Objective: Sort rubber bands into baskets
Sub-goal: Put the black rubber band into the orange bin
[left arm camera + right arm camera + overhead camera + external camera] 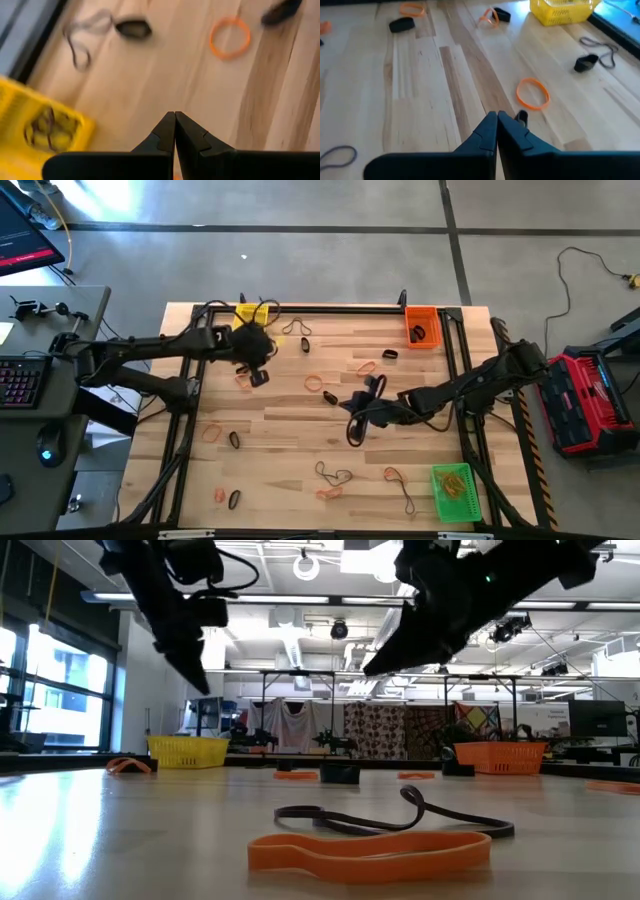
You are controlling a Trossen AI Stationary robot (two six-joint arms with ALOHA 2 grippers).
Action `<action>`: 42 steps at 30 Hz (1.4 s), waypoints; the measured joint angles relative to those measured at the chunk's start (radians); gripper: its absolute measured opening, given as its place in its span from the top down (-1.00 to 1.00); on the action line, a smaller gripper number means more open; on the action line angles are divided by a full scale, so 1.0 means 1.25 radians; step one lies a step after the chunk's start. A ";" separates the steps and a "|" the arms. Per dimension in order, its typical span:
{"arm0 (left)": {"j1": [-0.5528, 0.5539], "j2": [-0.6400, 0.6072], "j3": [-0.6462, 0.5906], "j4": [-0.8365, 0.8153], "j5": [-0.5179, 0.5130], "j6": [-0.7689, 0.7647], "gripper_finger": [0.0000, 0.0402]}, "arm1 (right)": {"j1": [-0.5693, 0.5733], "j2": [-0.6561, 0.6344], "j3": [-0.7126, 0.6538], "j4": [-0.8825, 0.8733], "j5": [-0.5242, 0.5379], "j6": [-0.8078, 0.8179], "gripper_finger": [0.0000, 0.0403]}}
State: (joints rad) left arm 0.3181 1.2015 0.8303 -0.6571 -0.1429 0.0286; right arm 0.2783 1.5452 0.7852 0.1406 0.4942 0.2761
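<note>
Across the wooden table (300, 440), scattered rubber bands (313, 382); yellow basket (243, 313) at 11 o'clock, orange basket (422, 326) at 1, green basket (452, 492) at 5. Only in the left wrist view, bands inside the yellow basket. Left gripper (174, 120) and right gripper (497, 118): fingers pressed together, holding nothing visible.

A robotics lab or workshop in an open industrial hall. The surface (300, 430) is a framed wooden bench on a bare concrete floor (300, 260). Beside it stands a desk with a keyboard (22, 380) and a monitor (25, 235). Behind hang exposed ducts (300, 640), strip lights (300, 600) and patterned cloths (380, 730) on racks.
</note>
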 joint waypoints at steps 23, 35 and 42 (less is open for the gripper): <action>-0.011 0.055 0.000 -0.204 -0.083 -0.206 0.66 | -0.003 0.000 -0.019 0.034 -0.002 -0.008 1.00; 0.075 0.201 0.000 -0.176 -0.104 -0.174 0.32 | -0.003 0.000 -0.019 0.035 -0.011 -0.012 1.00; 0.097 0.262 0.000 -0.165 -0.103 -0.142 0.34 | -0.002 0.000 -0.019 0.035 -0.015 -0.012 1.00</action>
State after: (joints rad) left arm 0.4390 1.5285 0.8303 -0.8635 -0.2721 -0.1484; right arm 0.2752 1.5455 0.7609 0.1848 0.4757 0.2608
